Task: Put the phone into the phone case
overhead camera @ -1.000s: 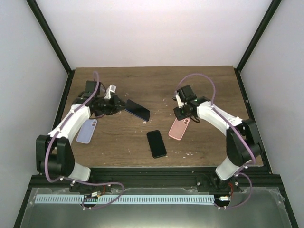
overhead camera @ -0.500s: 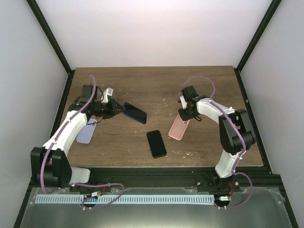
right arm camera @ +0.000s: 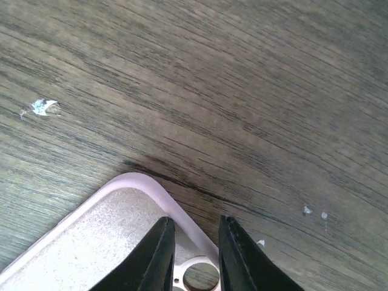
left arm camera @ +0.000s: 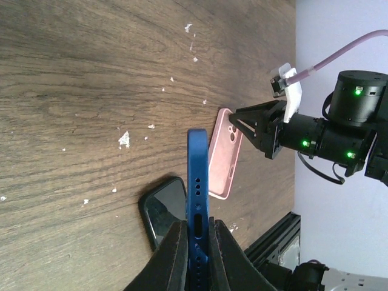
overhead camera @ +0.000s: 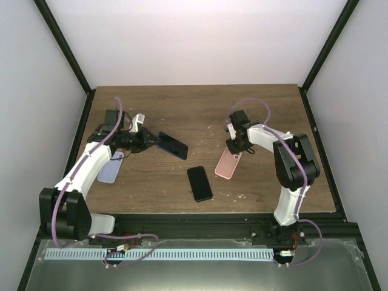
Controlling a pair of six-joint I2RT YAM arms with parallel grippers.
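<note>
My left gripper [overhead camera: 156,142] is shut on the end of a blue phone [overhead camera: 173,145] and holds it above the table, left of centre. In the left wrist view the phone [left arm camera: 197,182] stands edge-on between the fingers [left arm camera: 177,254]. A pink phone case [overhead camera: 227,163] lies open side up to the right of centre; it also shows in the left wrist view [left arm camera: 223,154]. My right gripper [overhead camera: 234,149] is at the case's far end. In the right wrist view its jaws stand slightly apart, one on each side of the case's rim [right arm camera: 182,219] by the camera hole.
A black phone [overhead camera: 199,183] lies flat at the front centre, also seen under the blue phone in the left wrist view [left arm camera: 162,209]. A lavender case [overhead camera: 110,168] lies at the left beside my left arm. Small white specks dot the wooden table [overhead camera: 200,109].
My left gripper has drawn the blue phone slightly left. My right gripper has moved to the pink case's far end and settled over its rim.
</note>
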